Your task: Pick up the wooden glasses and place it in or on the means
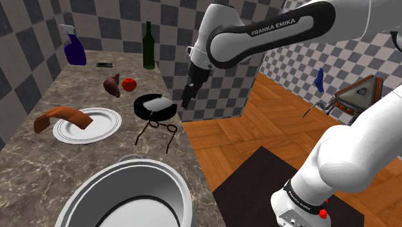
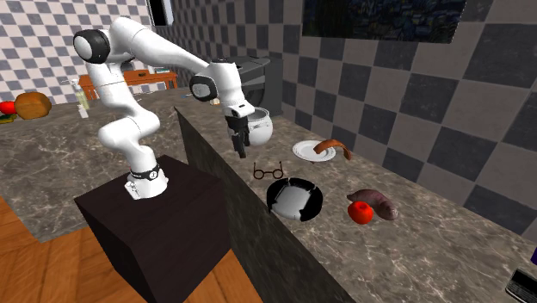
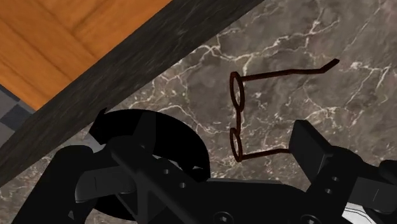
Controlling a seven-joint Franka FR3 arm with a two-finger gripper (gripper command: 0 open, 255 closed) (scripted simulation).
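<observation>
The glasses have a thin dark brown frame and lie unfolded on the marble counter, near its edge. Just behind them sits a round black dish with a white inside. In the second exterior view the glasses lie between the arm and this dish. My gripper hangs above the counter's edge, beside the dish and higher than the glasses. In the wrist view the glasses lie ahead of the open gripper, untouched, with the dish by one finger.
A white plate carries a curved brown piece. A large white pot stands at the counter's near end. Farther back are a tomato, a brown tuber, a green bottle, a blue spray bottle and a phone.
</observation>
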